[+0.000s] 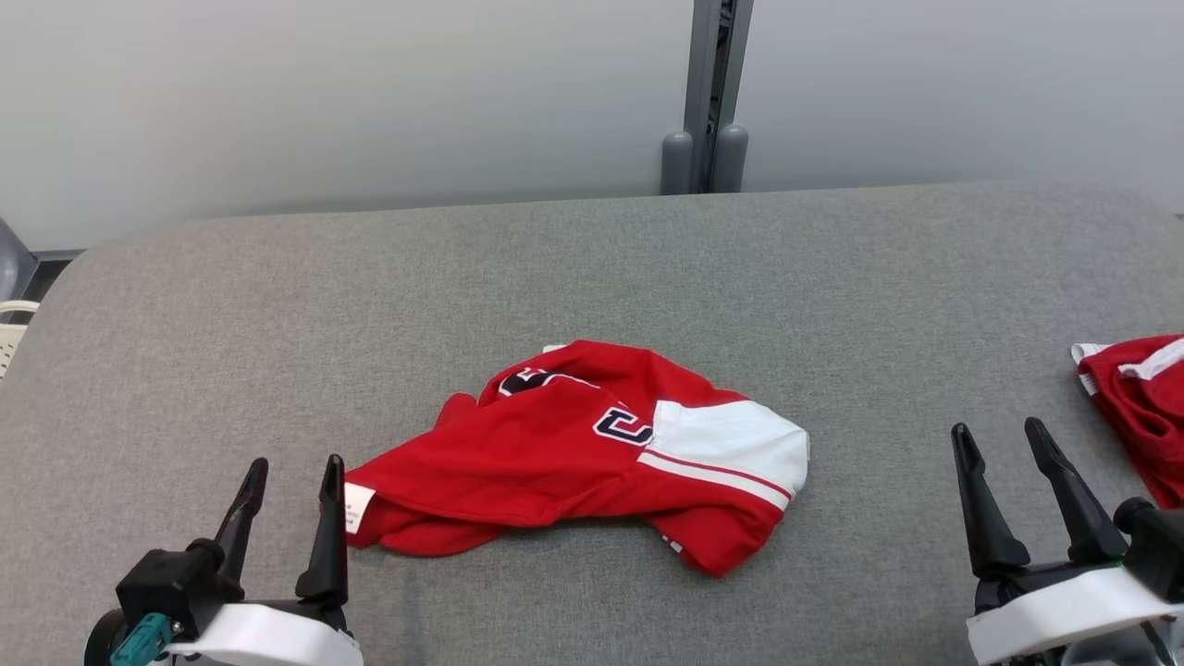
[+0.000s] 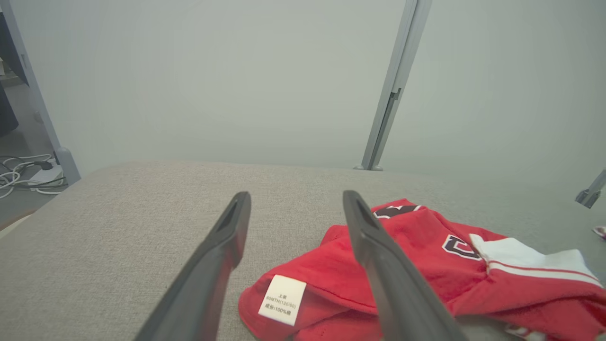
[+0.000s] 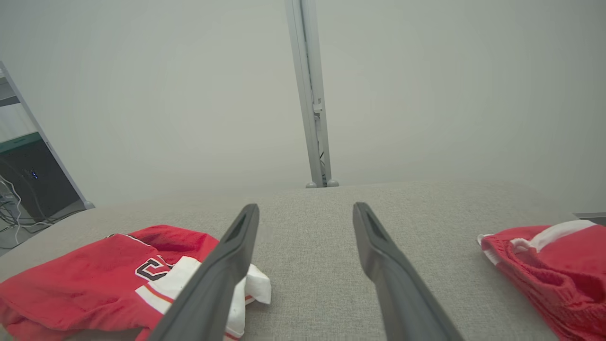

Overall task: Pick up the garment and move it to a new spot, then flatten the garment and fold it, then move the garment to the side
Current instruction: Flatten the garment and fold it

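Observation:
A crumpled red garment (image 1: 573, 453) with a white panel and dark lettering lies at the middle of the grey padded table (image 1: 592, 268). It also appears as the garment (image 2: 426, 265) in the left wrist view, with a white label near its edge, and as the garment (image 3: 94, 274) in the right wrist view. My left gripper (image 1: 291, 462) stands open just left of the garment's label end, nothing between its fingers. Well to the garment's right, my right gripper (image 1: 1001, 430) is open and empty too.
A second red and white piece of clothing (image 1: 1138, 398) lies at the table's right edge, also seen as clothing (image 3: 549, 265). A grey post (image 1: 708, 92) rises behind the table against a pale wall. Cables (image 2: 23, 175) lie on the floor off the left.

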